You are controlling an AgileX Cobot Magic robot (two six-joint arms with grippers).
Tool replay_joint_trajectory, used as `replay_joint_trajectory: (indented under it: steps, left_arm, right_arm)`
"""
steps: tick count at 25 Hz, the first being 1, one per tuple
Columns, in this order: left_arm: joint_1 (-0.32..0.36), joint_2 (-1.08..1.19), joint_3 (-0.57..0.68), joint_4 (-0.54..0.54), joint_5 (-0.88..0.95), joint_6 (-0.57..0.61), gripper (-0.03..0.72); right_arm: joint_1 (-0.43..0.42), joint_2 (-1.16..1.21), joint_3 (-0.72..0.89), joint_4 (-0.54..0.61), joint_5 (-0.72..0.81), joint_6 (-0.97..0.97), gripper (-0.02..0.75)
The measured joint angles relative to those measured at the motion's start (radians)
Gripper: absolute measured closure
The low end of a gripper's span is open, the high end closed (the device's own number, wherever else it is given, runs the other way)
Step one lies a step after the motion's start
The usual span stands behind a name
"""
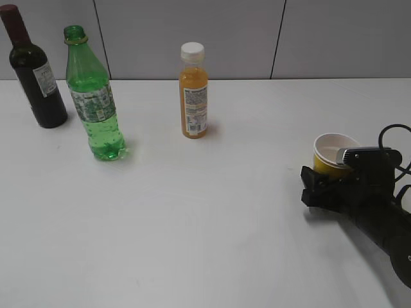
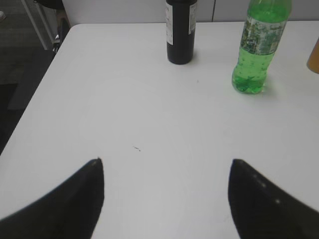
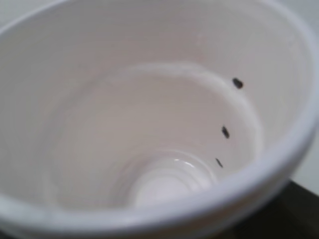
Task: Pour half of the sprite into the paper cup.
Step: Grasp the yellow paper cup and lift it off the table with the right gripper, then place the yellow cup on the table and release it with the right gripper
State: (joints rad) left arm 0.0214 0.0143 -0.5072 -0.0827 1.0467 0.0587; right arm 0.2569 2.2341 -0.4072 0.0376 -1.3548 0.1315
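From left to right we saw a wine bottle (image 1: 35,74), the sprite (image 1: 93,96) upright beside it and an orange juice bottle (image 1: 193,90) on the white table (image 1: 192,218). The left gripper (image 2: 164,199) hung spread and empty. At right stood the paper cup (image 1: 334,156), the right gripper (image 1: 334,183) around it; whether it clenched, we could not tell

The exterior view looks down at a slant across the white table (image 1: 192,218) toward the grey back wall (image 1: 192,38). The left wrist view looks down across the table toward the tall transparent green plastic bottle (image 2: 256,50), which the exterior also shows. The right wrist view peers closely into the white-lined yellow paper cup (image 3: 149,124).
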Motion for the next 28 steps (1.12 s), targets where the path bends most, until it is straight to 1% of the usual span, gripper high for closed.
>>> replay_joint_trajectory:
  steps: [7, 14, 18, 20, 22, 25, 28]
  left_arm:
    - [0.000, 0.000, 0.000, 0.000, 0.000, 0.000, 0.099]
    - [0.000, 0.000, 0.000, 0.000, 0.000, 0.000, 0.099]
    - [0.000, 0.000, 0.000, 0.000, 0.000, 0.000, 0.099]
    - [0.000, 0.000, 0.000, 0.000, 0.000, 0.000, 0.099]
    - [0.000, 0.000, 0.000, 0.000, 0.000, 0.000, 0.099]
    - [0.000, 0.000, 0.000, 0.000, 0.000, 0.000, 0.099]
    - [0.000, 0.000, 0.000, 0.000, 0.000, 0.000, 0.099]
  right_arm:
    - [0.000, 0.000, 0.000, 0.008, 0.001, 0.001, 0.276]
    - [0.000, -0.001, 0.000, 0.005, 0.002, -0.006, 0.281]
    - [0.000, -0.036, 0.002, -0.009, 0.054, -0.051, 0.282]
    - [0.000, -0.068, 0.006, -0.038, 0.091, -0.080, 0.284]
    - [0.000, -0.095, 0.006, -0.091, 0.121, -0.102, 0.285]
    - [0.000, -0.119, 0.006, -0.191, 0.131, -0.118, 0.285]
    - [0.000, -0.119, -0.009, -0.324, 0.137, -0.121, 0.285]
